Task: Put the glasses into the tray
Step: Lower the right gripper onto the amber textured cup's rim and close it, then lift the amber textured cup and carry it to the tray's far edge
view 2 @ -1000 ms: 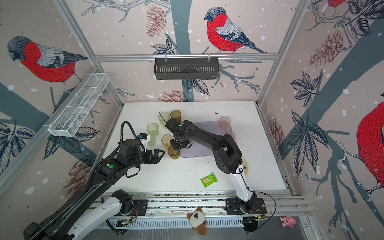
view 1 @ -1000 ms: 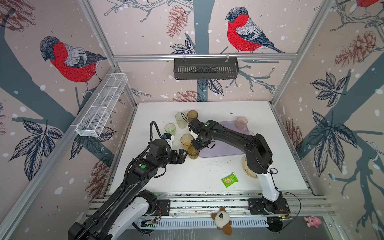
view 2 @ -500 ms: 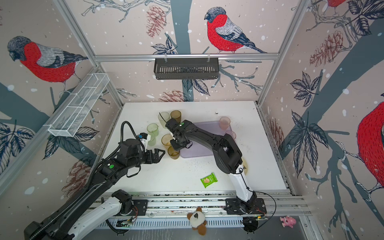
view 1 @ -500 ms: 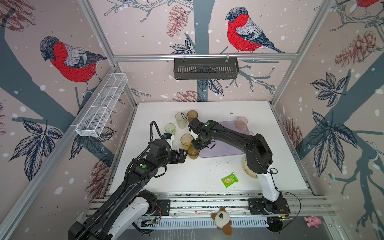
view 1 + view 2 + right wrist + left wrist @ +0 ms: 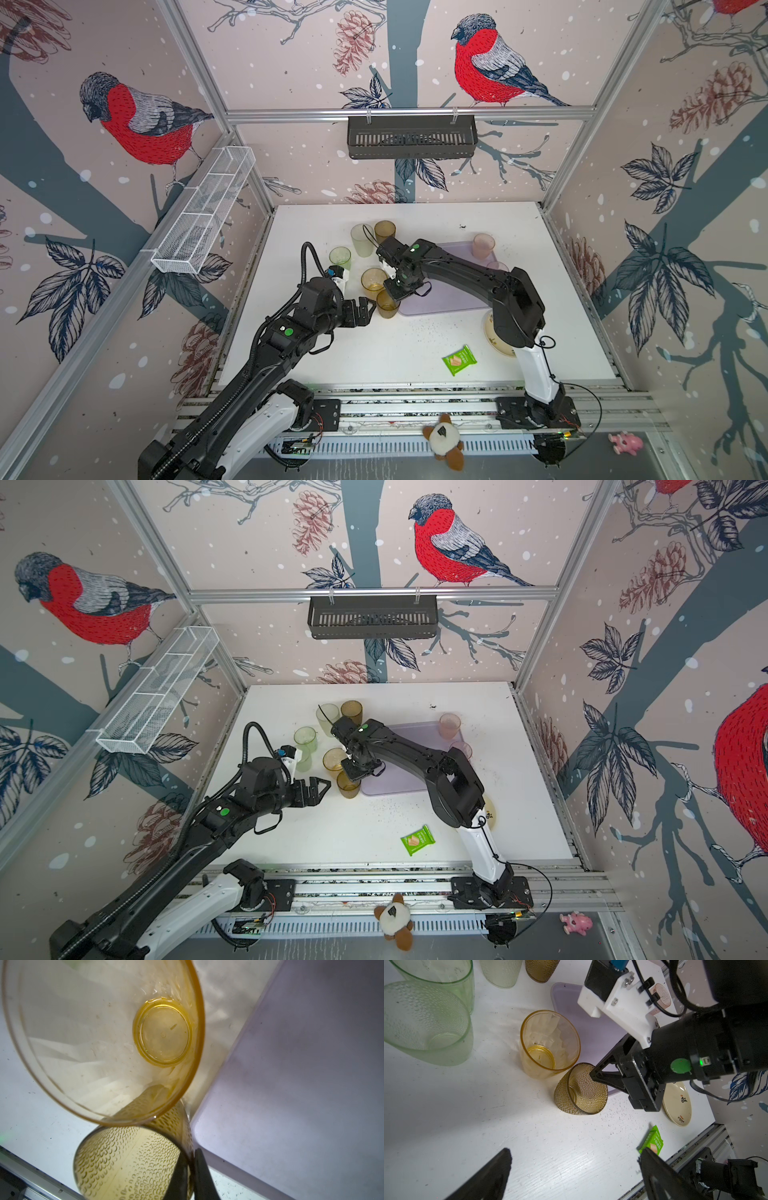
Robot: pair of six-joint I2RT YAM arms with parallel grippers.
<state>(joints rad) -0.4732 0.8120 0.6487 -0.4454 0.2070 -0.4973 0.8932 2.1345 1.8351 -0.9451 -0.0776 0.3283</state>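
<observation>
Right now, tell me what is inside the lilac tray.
A pink tumbler stands in the tray's far right corner, a second pink tumbler beside it. The right arm covers the middle.

We find the tray (image 5: 449, 300) right of the table's (image 5: 374, 357) middle; one tumbler (image 5: 483, 245) stands in its far right corner, a second tumbler (image 5: 497, 266) just nearer; a cluster of tumblers (image 5: 372, 280) stands left of the tray, the nearest tumbler (image 5: 386, 306) just beside its near left corner; the plate (image 5: 496, 345) lies near right of the tray, the packet (image 5: 459, 360) left of the plate.
</observation>
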